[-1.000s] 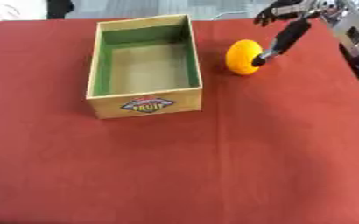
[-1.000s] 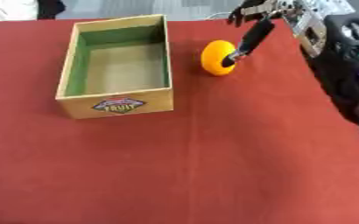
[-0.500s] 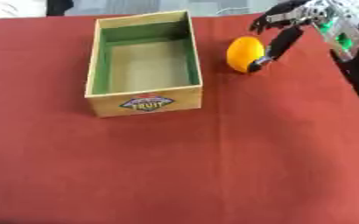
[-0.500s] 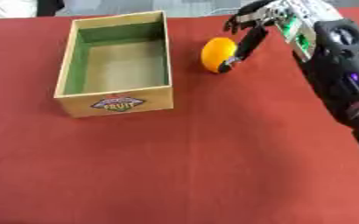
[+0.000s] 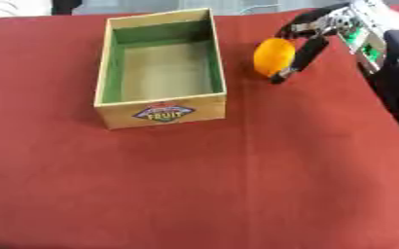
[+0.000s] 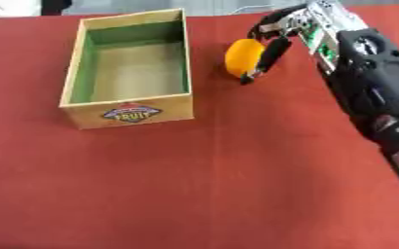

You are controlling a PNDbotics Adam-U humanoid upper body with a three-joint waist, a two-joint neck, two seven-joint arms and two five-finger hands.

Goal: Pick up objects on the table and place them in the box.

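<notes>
An open wooden fruit box (image 5: 160,73) sits empty on the red worktop (image 5: 237,185); just right of it an orange (image 5: 273,56) is flanked by the robot's right hand (image 6: 275,36), fingers curled behind, thumb in front (the left hand is out of view). Good practice now: close the hand on the orange, lift clear of the rim, carry left, release low inside.

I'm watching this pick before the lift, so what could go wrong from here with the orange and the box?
The right hand curls round the orange only from its right side, so the round fruit might roll out and across the red cloth. Carried low, it could also bump the near wall of the box and shove it.
</notes>
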